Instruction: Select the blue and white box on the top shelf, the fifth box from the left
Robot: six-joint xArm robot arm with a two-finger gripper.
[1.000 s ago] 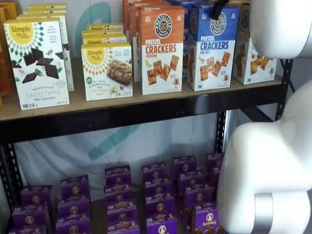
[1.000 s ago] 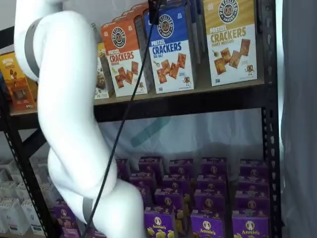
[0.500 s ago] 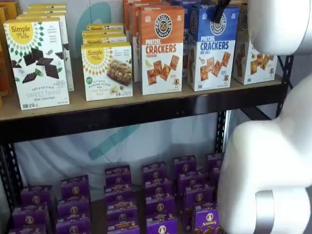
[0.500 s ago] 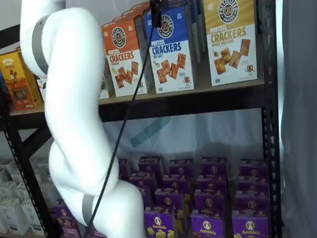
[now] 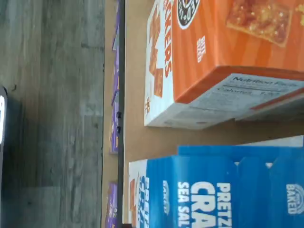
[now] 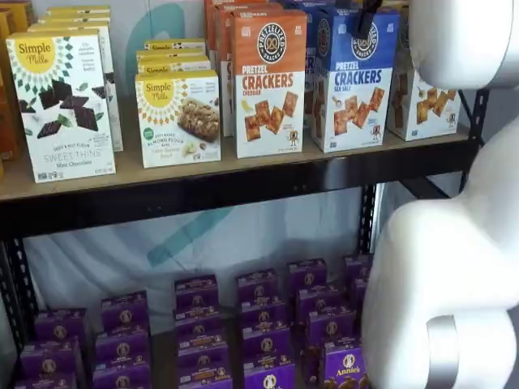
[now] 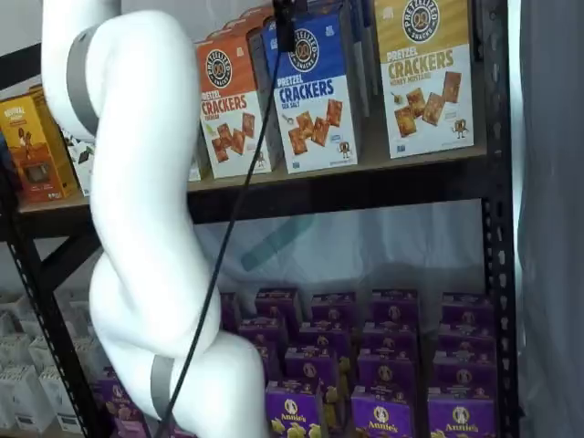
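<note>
The blue and white box (image 6: pixel 353 81) stands upright on the top shelf (image 6: pixel 243 185), between the orange-topped cheddar box (image 6: pixel 269 81) and the yellow-topped box (image 6: pixel 422 97). It shows in both shelf views (image 7: pixel 312 96). My gripper (image 6: pixel 366 18) shows only as black fingers hanging from the top edge, over the box's upper front, with a cable beside them (image 7: pixel 285 23). No gap between the fingers can be made out. The wrist view shows the blue box's top (image 5: pixel 223 190) close by, with the orange box (image 5: pixel 223 52) beside it on the tan board (image 5: pixel 137 135).
Simple Mills boxes (image 6: pixel 61 105) stand at the left of the top shelf. Rows of purple Annie's boxes (image 6: pixel 259 324) fill the lower shelf. My white arm (image 7: pixel 137 210) stands in front of the shelves. A black upright (image 7: pixel 497 228) stands at the right.
My arm's white links have shifted a little to the right in one shelf view. The black fingers stay at the blue box's top. The boxes have not moved.
</note>
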